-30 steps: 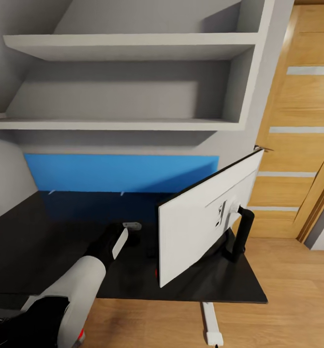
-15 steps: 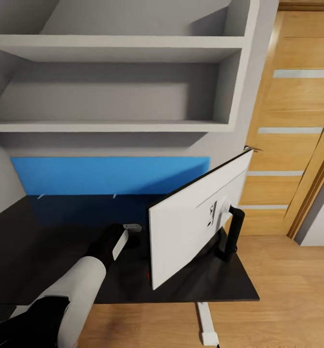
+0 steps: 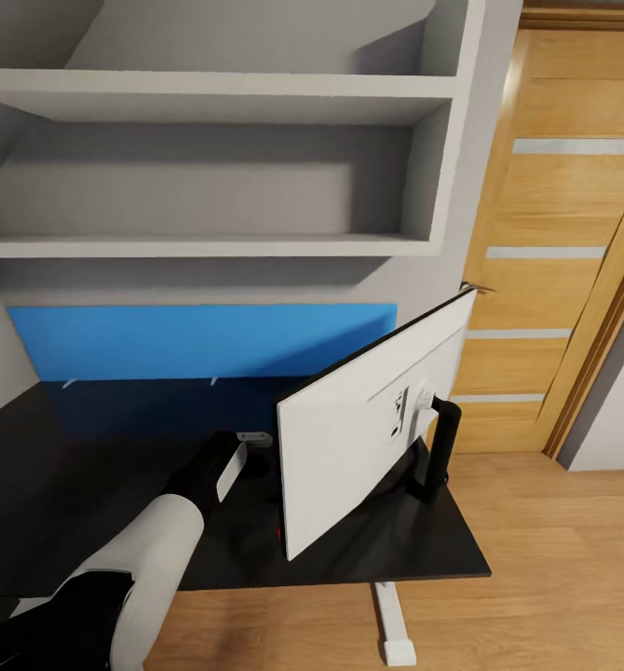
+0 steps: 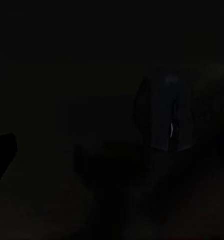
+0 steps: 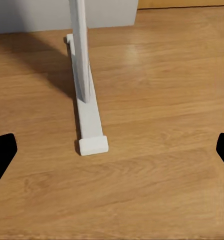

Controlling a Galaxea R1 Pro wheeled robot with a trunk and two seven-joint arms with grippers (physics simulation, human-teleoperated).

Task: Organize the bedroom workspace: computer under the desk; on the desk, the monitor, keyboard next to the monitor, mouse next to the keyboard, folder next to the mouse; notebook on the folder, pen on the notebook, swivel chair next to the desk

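My left pincer (image 3: 247,445) low over black surface (image 3: 88,485) beside monitor (image 3: 368,429); grip state unclear. Right pincer (image 5: 112,150) spread open above floor.

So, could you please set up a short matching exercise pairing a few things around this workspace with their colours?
Things:
1. desk top
2. desk's back panel
3. monitor back
4. door

Colours:
A. white
B. light wood
C. black
D. bright blue

Pairs: 1-C, 2-D, 3-A, 4-B

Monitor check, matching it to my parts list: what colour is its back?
White, seen best in the head view: monitor.
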